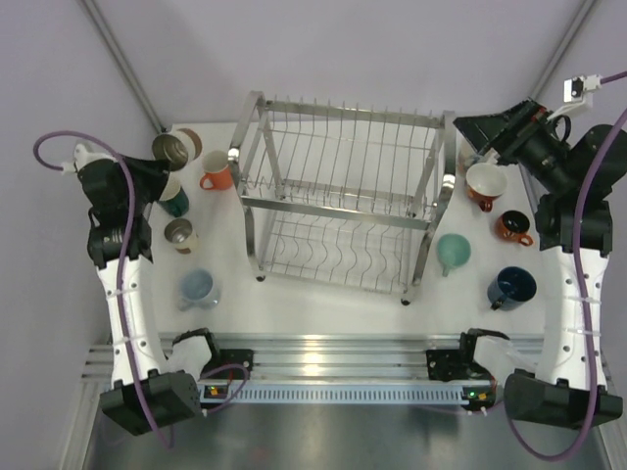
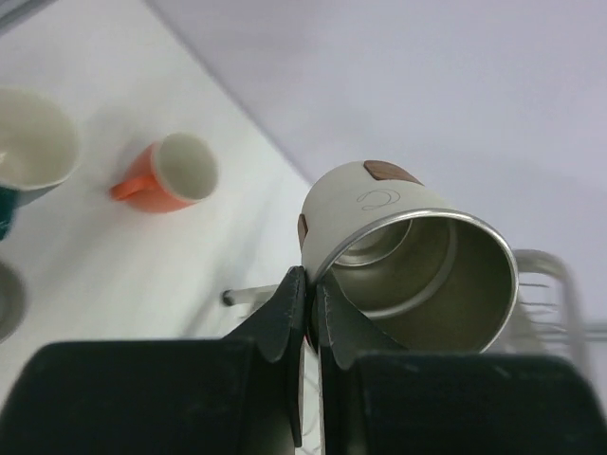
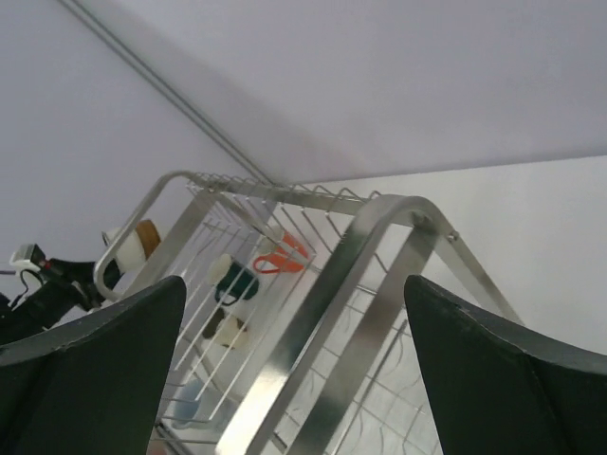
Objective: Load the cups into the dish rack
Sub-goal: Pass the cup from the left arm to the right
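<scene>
The silver wire dish rack [image 1: 343, 201] stands mid-table with no cup in it. My left gripper [image 2: 311, 284] is shut on the rim of a cream printed cup [image 2: 398, 242] with a metal lining, held tilted in the air left of the rack [image 1: 174, 149]. An orange cup [image 1: 217, 172], a teal cup [image 1: 175, 203], a metal-lined cup [image 1: 180, 235] and a pale blue cup [image 1: 198, 287] sit on the left. My right gripper [image 3: 294, 313] is open and empty, hovering by the rack's top right corner [image 1: 472, 132].
Right of the rack sit a cream-and-brown cup [image 1: 486, 184], a dark orange cup [image 1: 513, 227], a mint cup [image 1: 453, 253] and a navy cup [image 1: 511, 287]. The rack's tubular corner post [image 3: 365, 284] lies close below the right fingers. Grey walls enclose the table.
</scene>
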You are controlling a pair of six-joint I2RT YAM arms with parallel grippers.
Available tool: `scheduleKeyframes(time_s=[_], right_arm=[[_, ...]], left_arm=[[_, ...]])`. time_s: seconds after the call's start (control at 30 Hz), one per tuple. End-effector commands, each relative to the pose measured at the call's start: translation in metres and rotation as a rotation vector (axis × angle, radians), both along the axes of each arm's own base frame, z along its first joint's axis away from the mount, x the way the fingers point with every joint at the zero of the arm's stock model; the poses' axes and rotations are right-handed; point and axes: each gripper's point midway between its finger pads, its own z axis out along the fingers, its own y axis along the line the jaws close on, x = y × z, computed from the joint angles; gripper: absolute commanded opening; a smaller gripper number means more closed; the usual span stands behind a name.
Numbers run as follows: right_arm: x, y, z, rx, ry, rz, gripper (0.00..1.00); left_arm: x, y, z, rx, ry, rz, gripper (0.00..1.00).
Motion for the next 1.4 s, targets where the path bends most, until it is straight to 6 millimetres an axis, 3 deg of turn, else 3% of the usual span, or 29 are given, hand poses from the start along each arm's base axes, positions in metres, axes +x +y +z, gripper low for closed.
scheduleKeyframes(time_s=[0.0, 0.03, 0.07, 0.1, 0.17, 0.33, 0.47, 0.63, 0.73, 0.87, 0.97, 1.13, 1.37], right_arm=[[-0.033, 0.027, 0.042, 0.028, -0.109, 0.142, 0.99], [-0.042, 0.037, 0.046, 0.026, -0.124, 0.192, 1.0], [-0.047, 0.043, 0.048, 0.026, -0.132, 0.22, 0.99], [-0.053, 0.048, 0.053, 0.021, -0.146, 0.248, 0.99], [-0.064, 0.062, 0.056, 0.023, -0.151, 0.316, 0.99], [-0.088, 0.09, 0.075, 0.047, -0.202, 0.468, 0.99], [-0.102, 0.113, 0.091, 0.117, -0.253, 0.565, 1.0], [-0.106, 0.152, 0.107, 0.177, -0.298, 0.638, 0.99], [-0.116, 0.179, 0.116, 0.212, -0.343, 0.708, 0.99], [-0.132, 0.21, 0.132, 0.24, -0.424, 0.776, 0.99], [-0.144, 0.229, 0.14, 0.253, -0.473, 0.805, 0.99], [-0.16, 0.242, 0.148, 0.302, -0.548, 0.812, 0.99], [-0.169, 0.259, 0.152, 0.339, -0.586, 0.832, 0.99]], left_arm=[[0.0, -0.031, 0.112, -0.03, -0.393, -0.159, 0.0], [-0.003, -0.051, 0.12, -0.056, -0.435, -0.279, 0.0], [-0.005, -0.059, 0.132, -0.075, -0.488, -0.328, 0.0], [-0.012, -0.069, 0.157, -0.103, -0.591, -0.397, 0.0], [-0.024, -0.086, 0.172, -0.149, -0.65, -0.503, 0.0], [-0.064, -0.105, 0.225, 0.012, -0.827, -0.59, 0.0], [-0.096, -0.123, 0.249, 0.04, -0.955, -0.7, 0.0], [-0.119, -0.139, 0.253, -0.104, -1.006, -0.816, 0.0], [-0.13, -0.16, 0.249, -0.171, -1.034, -0.871, 0.0], [-0.151, -0.203, 0.239, -0.276, -1.038, -1.027, 0.0], [-0.165, -0.218, 0.232, -0.305, -1.045, -1.078, 0.0], [-0.173, -0.222, 0.227, -0.316, -1.042, -1.102, 0.0], [-0.177, -0.226, 0.225, -0.336, -1.036, -1.119, 0.0]])
